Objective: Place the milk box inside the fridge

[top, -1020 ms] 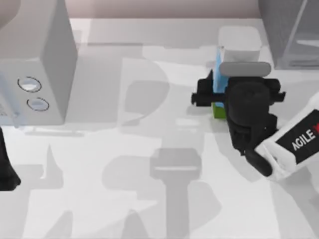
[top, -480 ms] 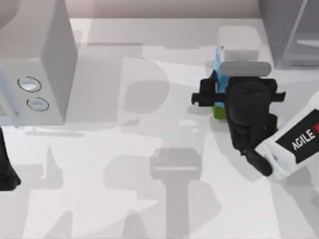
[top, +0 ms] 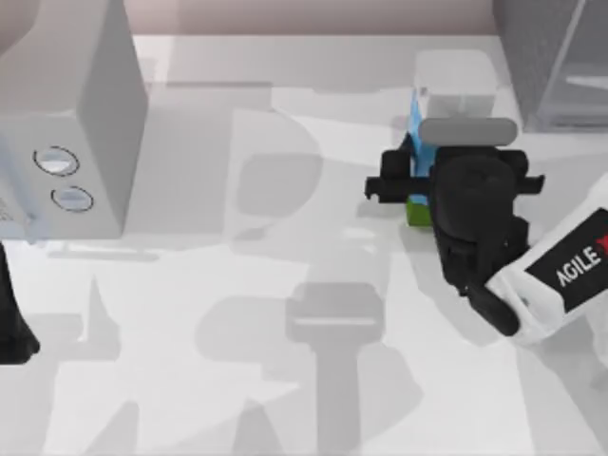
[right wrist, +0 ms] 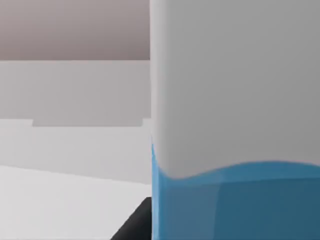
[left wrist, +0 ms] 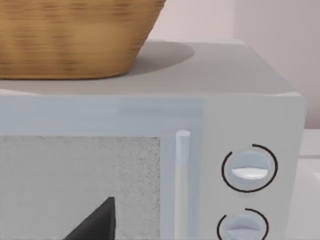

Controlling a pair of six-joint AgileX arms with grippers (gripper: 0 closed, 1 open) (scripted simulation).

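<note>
My right gripper (top: 418, 180) sits at the milk box (top: 415, 123) on the bench's (top: 285, 285) right side, near the fridge (top: 532, 57) in the far right corner. The carton stands upright, long axis vertical, and my wrist view shows it very close in front of the jaws; I can't tell whether they have closed on it. It looks white on top, blue in the middle, green at the base. My left arm (top: 11, 323) is parked at the left edge by the microwave (top: 76, 104).
</note>
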